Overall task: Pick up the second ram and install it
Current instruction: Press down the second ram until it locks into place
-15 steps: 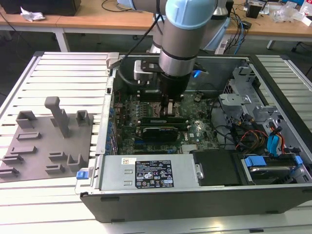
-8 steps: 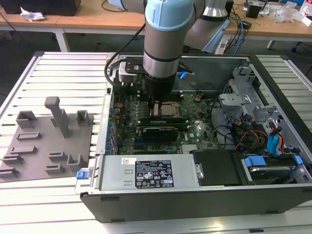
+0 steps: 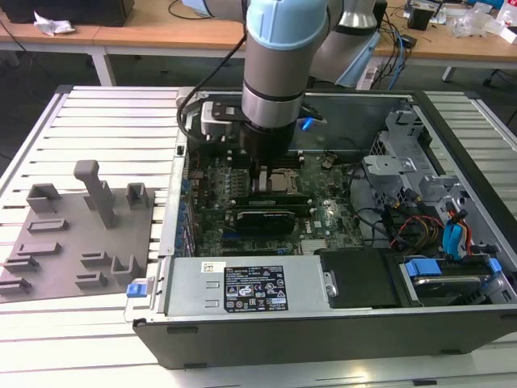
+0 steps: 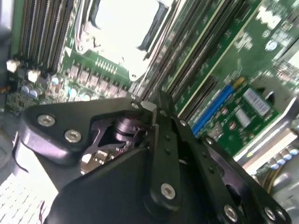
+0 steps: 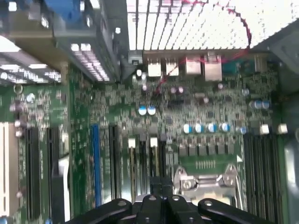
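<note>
My gripper point(image 3: 260, 179) reaches down into the open computer case, onto the black memory slots point(image 5: 140, 161) beside the silver CPU socket point(image 5: 205, 179). Its two black fingers point(image 5: 161, 198) stand pressed together over one slot, near the white end clips point(image 5: 153, 141). In the second wrist view the fingers point(image 4: 156, 109) meet with no gap, just above the slot rows point(image 4: 187, 79). The second ram is in view: green sticks stand in the slots just below the fingers. In the exterior view a long dark bar point(image 3: 283, 199) lies along the slots next to the socket.
A grey holder tray point(image 3: 77, 234) with upright blocks lies on the slatted table point(image 3: 121, 121) at the exterior view's left. Inside the case point(image 3: 266, 339) are a power supply point(image 3: 242, 287), cables point(image 3: 404, 226) and drive bays point(image 3: 452, 275). A blue slot point(image 5: 96, 163) lies nearby.
</note>
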Robot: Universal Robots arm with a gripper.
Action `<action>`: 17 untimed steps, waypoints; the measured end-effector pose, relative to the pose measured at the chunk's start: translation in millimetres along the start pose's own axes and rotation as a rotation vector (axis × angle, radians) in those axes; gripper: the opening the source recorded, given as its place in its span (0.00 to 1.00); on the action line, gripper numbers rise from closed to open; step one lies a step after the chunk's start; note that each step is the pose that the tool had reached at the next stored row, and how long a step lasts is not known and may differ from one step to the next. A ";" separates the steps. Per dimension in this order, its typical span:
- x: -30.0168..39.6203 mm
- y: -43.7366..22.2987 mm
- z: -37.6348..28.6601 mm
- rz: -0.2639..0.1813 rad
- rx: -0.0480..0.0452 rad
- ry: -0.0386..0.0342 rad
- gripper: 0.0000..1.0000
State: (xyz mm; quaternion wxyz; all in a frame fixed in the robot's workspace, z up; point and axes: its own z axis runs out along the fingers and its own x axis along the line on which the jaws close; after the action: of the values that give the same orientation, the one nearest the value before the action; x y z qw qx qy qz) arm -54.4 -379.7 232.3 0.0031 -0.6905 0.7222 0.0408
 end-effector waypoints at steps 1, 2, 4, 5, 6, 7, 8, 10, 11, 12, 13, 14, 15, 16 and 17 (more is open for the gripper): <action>-0.2 -4.1 -0.2 0.000 -0.0016 -0.0002 0.11; -0.5 -10.1 -0.6 0.000 -0.0039 -0.0005 0.11; -1.1 -24.2 -1.7 0.000 -0.0073 -0.0009 0.11; -1.6 -26.9 -5.4 0.000 -0.0073 -0.0013 0.11; -2.1 -27.4 -10.8 0.000 -0.0074 -0.0011 0.11; -2.4 -27.4 -15.7 0.000 -0.0074 -0.0011 0.11; -2.8 -27.2 -22.0 0.001 -0.0073 -0.0012 0.11; -3.8 -26.6 -36.2 0.000 -0.0073 -0.0012 0.11; -4.4 -26.1 -45.3 0.000 -0.0074 -0.0010 0.11; -4.8 -25.8 -51.2 0.000 -0.0073 -0.0012 0.11; -4.9 -25.6 -54.2 0.000 -0.0073 -0.0012 0.11; -5.0 -25.6 -54.4 0.000 -0.0073 -0.0013 0.11; -5.0 -25.6 -54.4 0.000 -0.0073 -0.0014 0.11; -5.0 -25.6 -54.5 0.000 -0.0073 -0.0012 0.11; -5.0 -25.6 -54.5 0.000 -0.0074 -0.0012 0.11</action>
State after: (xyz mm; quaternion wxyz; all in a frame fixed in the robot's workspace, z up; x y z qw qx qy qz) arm -25.9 -379.3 285.5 0.0010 -0.6903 0.7221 0.0439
